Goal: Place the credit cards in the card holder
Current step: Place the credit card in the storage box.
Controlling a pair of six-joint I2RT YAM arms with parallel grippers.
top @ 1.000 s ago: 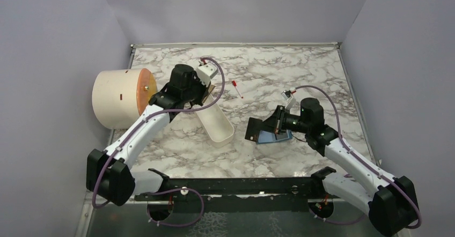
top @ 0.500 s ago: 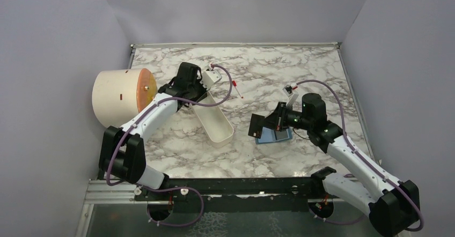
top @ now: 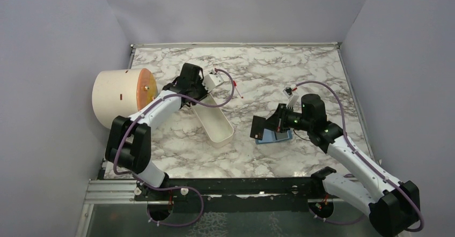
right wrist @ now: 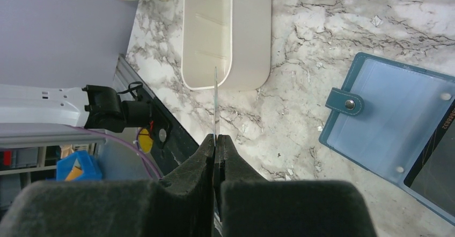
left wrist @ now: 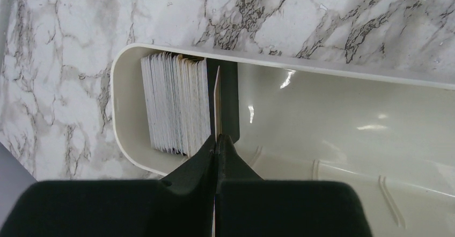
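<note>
The left claw (left wrist: 216, 143) is pinched shut on a thin card (left wrist: 217, 100). The card is seen edge-on, its faces hidden, and stands upright inside the rounded end of the long white oval plastic tray (left wrist: 322, 119). Just left of the claw's tips in its wrist view, a packed stack of white cards (left wrist: 174, 105) stands on edge in the tray.

The right claw (right wrist: 215, 140) is closed on a thin dark grey card (top: 258, 127), held above the marble table (right wrist: 300, 113). To this claw's right lies the teal-blue two-panel card holder (right wrist: 391, 113), open, with its snap tab (right wrist: 346, 104) facing the claw and another dark card (right wrist: 437, 164) in its far pocket.
</note>
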